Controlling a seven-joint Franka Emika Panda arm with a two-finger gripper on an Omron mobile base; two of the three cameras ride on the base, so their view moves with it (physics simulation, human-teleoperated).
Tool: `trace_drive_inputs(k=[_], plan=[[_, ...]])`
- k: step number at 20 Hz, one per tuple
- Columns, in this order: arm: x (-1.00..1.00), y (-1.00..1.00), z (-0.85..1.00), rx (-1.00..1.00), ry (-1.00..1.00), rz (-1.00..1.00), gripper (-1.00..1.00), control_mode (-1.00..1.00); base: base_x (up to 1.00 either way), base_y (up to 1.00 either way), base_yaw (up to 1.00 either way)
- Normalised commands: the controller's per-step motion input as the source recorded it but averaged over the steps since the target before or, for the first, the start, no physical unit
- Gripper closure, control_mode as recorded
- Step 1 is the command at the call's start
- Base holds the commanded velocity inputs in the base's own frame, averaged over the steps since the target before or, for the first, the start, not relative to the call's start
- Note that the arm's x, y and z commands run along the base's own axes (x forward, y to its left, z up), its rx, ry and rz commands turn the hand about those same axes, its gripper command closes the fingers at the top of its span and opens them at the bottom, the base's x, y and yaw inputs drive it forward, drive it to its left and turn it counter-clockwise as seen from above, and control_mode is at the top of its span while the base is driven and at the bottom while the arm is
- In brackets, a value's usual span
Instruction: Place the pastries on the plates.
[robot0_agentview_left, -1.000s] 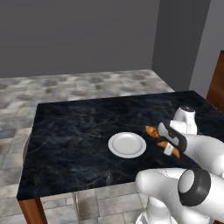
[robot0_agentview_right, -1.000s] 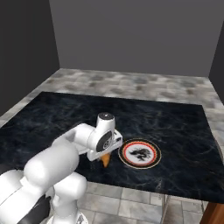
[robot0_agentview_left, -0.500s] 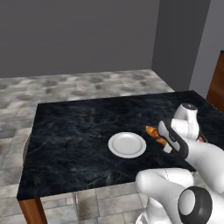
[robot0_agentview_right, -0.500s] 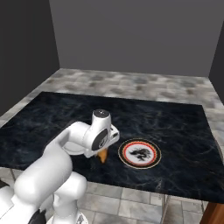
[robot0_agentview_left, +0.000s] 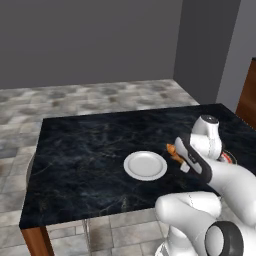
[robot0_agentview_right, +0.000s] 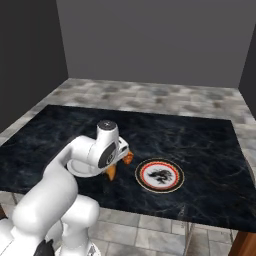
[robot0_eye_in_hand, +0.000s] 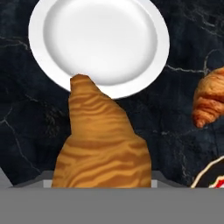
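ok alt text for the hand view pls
A golden croissant rises large from the pincer at the bottom, its tip overlapping the rim of an empty white plate on the black marble table. A second croissant lies at right.

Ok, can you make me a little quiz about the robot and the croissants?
1. True or false: the white plate has nothing on it.
2. How many croissants can you count in the hand view?
3. The patterned plate holds: A) a croissant B) nothing C) a cup

Key: 1 true. 2 two: the held croissant in the gripper and the other croissant lying on the table. 3 B.
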Motion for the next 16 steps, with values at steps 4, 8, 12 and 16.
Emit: trace_drive_inputs(k=[4, 8, 12, 16], plan=[[0.28, 0.3, 0.11, 0.0, 0.0, 0.03, 1.0, -1.0, 0.0, 0.0, 0.0], [0.36, 0.34, 0.03, 0.0, 0.0, 0.03, 1.0, -1.0, 0.0, 0.0, 0.0], [0.33, 0.38, 0.0, 0.0, 0.0, 0.01, 1.0, -1.0, 0.0, 0.0, 0.0], [0.26, 0.4, 0.0, 0.0, 0.0, 0.01, 1.0, -1.0, 0.0, 0.0, 0.0]])
